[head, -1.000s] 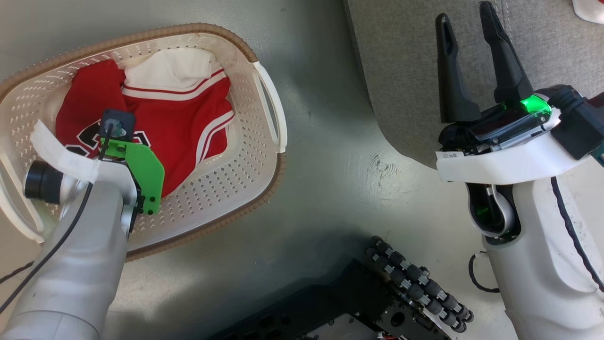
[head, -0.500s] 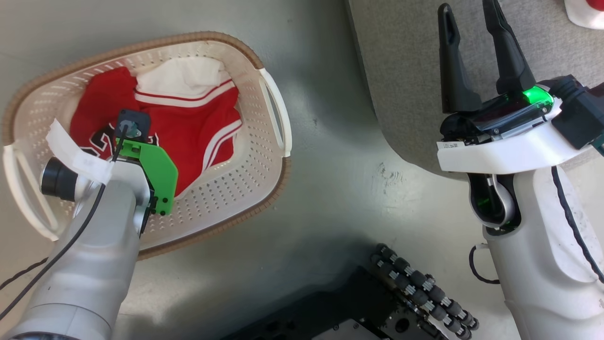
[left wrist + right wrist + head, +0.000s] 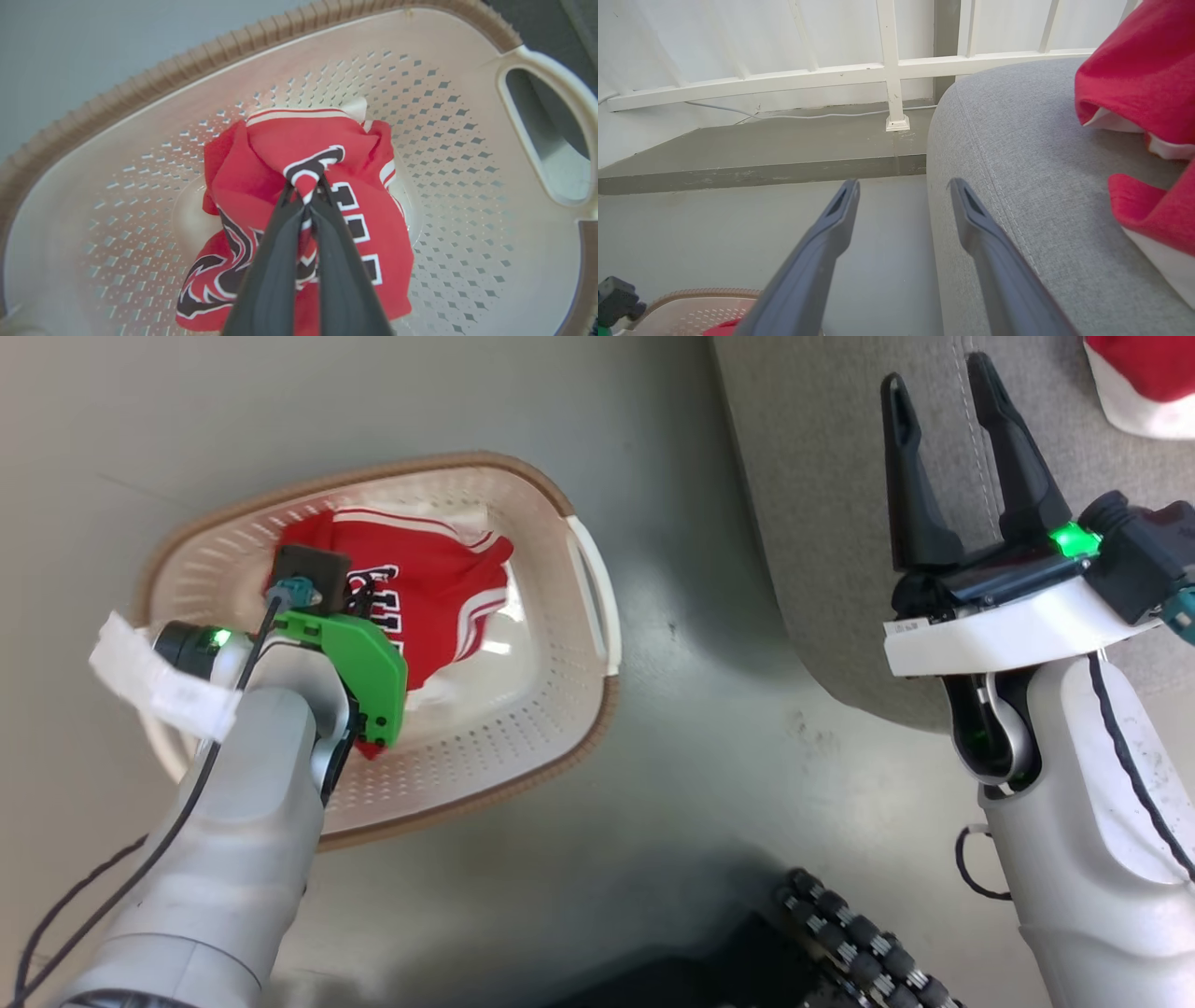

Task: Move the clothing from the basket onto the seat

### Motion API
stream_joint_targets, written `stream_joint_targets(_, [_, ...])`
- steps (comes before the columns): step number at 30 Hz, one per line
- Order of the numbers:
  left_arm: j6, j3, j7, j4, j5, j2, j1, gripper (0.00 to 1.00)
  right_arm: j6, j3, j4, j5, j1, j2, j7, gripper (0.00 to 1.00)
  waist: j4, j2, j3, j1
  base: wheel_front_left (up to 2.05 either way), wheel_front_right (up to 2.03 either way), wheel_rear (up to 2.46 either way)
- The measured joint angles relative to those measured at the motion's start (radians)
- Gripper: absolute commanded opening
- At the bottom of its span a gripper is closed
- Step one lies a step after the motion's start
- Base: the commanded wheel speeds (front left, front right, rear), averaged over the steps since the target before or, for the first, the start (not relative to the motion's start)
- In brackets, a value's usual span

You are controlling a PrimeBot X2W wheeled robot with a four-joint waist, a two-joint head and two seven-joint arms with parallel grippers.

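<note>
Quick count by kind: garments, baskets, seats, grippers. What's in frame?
Red sports garments: 2, the red garment with black-and-white lettering in the basket and the red-and-white garment on the seat
Cream perforated plastic basket with brown rim: 1
Grey fabric seat cushion: 1
Dark two-fingered grippers: 2, the left gripper and the right gripper
Total: 6

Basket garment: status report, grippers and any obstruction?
Left gripper shut on numbered garment, inside basket. Right gripper open, empty, at seat edge. Other garment on seat. Path to seat looks clear.
</note>
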Motion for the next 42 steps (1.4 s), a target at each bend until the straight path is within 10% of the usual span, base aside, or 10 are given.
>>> stream_joint_targets(17, [-0.029, -0.002, -0.167, -0.076, -0.097, -0.008, 0.116, 0.0, 0.004, -0.019, 0.11, -0.015, 0.093, -0.035, 0.0, 1.0, 0.122, 0.0, -0.221, 0.0, 0.0, 0.0, 0.0])
stream_joint_targets(42, [-0.037, -0.062, -0.175, -0.567, -0.264, -0.009, 0.279, 0.0, 0.005, 0.017, 0.217, -0.013, 0.276, -0.035, 0.01, 1.0, 0.243, 0.0, -0.601, -0.0001, 0.0, 0.0, 0.0])
